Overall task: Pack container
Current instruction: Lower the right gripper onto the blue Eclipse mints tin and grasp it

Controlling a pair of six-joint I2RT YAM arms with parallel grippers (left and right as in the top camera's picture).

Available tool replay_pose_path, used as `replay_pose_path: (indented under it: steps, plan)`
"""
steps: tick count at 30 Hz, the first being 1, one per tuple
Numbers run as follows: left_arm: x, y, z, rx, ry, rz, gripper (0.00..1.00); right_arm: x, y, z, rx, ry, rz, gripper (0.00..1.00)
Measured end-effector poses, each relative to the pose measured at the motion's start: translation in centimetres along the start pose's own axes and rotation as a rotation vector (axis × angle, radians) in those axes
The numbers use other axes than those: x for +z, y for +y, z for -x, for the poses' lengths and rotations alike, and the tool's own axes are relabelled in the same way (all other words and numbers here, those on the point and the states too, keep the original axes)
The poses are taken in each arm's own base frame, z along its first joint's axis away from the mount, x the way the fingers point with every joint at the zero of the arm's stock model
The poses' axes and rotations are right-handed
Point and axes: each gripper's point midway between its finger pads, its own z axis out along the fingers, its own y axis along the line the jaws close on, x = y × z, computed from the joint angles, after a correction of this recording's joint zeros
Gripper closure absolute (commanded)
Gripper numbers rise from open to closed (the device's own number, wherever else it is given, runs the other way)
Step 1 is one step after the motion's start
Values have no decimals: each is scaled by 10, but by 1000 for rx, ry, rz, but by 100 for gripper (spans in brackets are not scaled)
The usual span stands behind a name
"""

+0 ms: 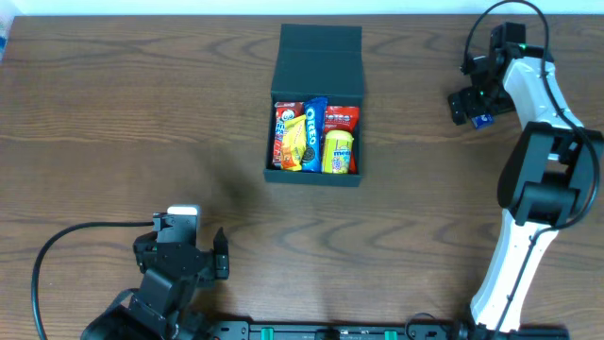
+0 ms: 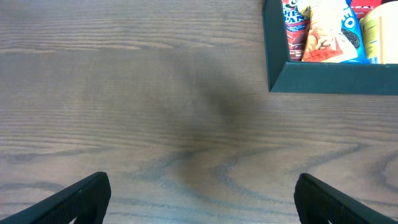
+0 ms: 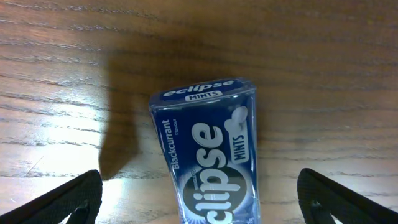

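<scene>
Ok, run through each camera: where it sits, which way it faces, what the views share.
Overhead: fixed above the table, looking straight down; open container with snacks mid-table, left hand bottom left, right hand top right, both arms showing.
Left wrist: on the left arm, looking forward and down across bare wood at the container's corner; its open fingers show bottom corners.
Right wrist: on the right arm, looking down at a mints pack lying between its open fingers.
Shared: overhead and left wrist both show the container.
</scene>
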Motion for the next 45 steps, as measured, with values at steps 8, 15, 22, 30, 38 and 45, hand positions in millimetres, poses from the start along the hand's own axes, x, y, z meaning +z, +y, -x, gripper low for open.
replay_pose_path:
  steps: [8, 15, 22, 30, 38, 45]
  plan:
    - [0, 0, 0, 0, 0, 0, 5, 0, 0, 1, 0, -5, 2, 22]
    - [0, 0, 0, 0, 0, 0, 5, 0, 1, 1, 8, -6, 4, 31]
    - [0, 0, 0, 0, 0, 0, 5, 0, 1, 1, 8, -6, 5, 32]
    - [0, 0, 0, 0, 0, 0, 5, 1, 0, 2, 9, -11, 3, 35]
    - [0, 0, 0, 0, 0, 0, 5, 6, 2, -1, 20, -4, 6, 49]
    - [0, 0, 0, 0, 0, 0, 5, 6, 2, -1, 24, -3, 6, 60]
